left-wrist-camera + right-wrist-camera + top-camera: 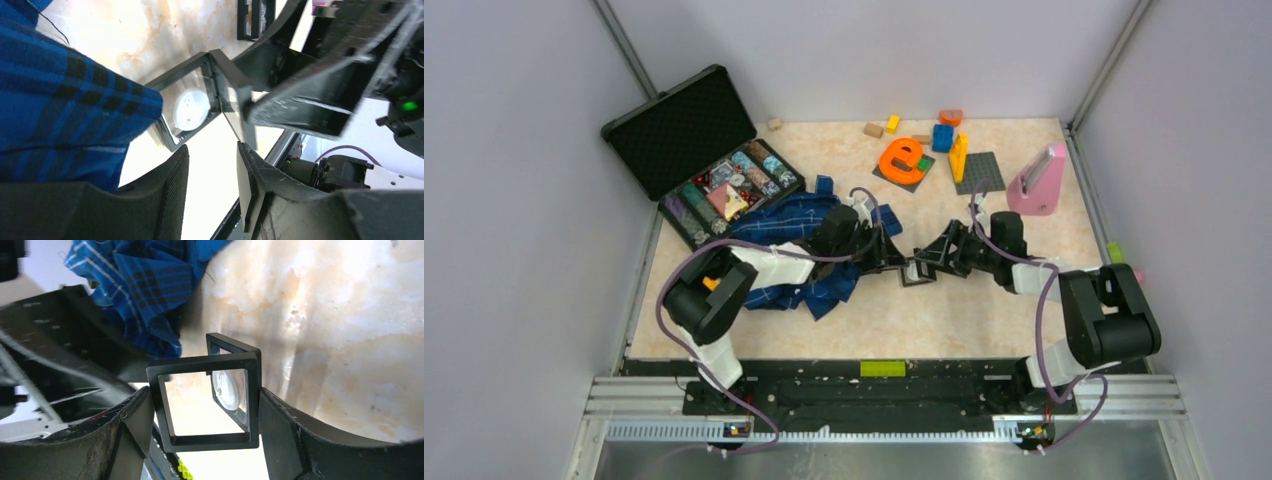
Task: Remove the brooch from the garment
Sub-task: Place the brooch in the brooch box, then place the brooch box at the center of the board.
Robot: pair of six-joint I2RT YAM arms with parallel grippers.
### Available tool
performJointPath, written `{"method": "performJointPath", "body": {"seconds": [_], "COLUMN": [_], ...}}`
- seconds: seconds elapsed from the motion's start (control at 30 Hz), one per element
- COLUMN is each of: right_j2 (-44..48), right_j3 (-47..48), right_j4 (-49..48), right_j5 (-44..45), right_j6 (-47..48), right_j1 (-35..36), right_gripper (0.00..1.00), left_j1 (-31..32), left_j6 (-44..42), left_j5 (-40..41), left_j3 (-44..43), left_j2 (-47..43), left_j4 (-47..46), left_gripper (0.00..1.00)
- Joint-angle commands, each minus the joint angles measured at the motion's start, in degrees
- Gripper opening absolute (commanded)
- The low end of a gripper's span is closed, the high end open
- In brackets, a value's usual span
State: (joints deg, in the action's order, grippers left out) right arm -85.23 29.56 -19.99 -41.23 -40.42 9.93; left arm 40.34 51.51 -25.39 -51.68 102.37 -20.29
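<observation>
- Left gripper (212, 180): hangs released, jaws apart, with bare table (984, 310) showing between the fingers (167, 190); grips nothing.
- Right gripper (202, 407): clamps a black square frame (202, 440) by its two side edges, one finger pressed against each. Cannot tell whether the frame touches the table.
- Left arm (724, 290): rises from its base at the near left, folds at the elbow, runs forward and rightward across the garment (796, 218), and ends with the wrist at mid-table.
- Right arm (1104, 310): folds at the near right, stretches leftward low over the table, and meets the other gripper almost tip to tip.
- Frame: opens in two leaves joined along one edge. Front leaf sits in the right-hand grip; rear leaf angles away behind it.
- Brooch (226, 389): sits inside the rear leaf as a pale round disc, off the cloth. In the left wrist view, lies just beside the shirt's edge, which overlaps a corner of that leaf.
- Garment: lies crumpled left of centre, dark blue plaid, partly under the left forearm.
- Black case (682, 130): stands open at the far left, foam-lined lid tilted back. Holds rows of compartments (729, 190) filled with small multicoloured pieces, too small to identify.
- Orange letter (902, 158) and toy bricks: lie along the far edge, well apart from both grippers.
</observation>
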Motion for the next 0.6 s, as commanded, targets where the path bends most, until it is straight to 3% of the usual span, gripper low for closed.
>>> {"method": "performJointPath", "body": {"seconds": [0.0, 0.27, 0.57], "right_j2": [-1.1, -1.0, -5.3], "right_j3": [2.0, 8.4, 17.8], "right_j4": [2.4, 15.0, 26.3], "right_j5": [2.7, 14.6, 34.0], "right_j6": [3.8, 12.3, 18.1], "right_j1": [-0.4, 0.8, 10.7], "right_gripper": [0.57, 0.58, 0.61], "left_j1": [-0.9, -1.4, -2.0], "left_j6": [-4.3, -10.6, -14.6], "left_j5": [2.0, 8.3, 17.8], "left_j3": [1.8, 7.9, 11.8], "left_j2": [-6.9, -20.0, -32.1], "left_j4": [4.8, 13.7, 23.8], "left_gripper": [0.44, 0.48, 0.53]}}
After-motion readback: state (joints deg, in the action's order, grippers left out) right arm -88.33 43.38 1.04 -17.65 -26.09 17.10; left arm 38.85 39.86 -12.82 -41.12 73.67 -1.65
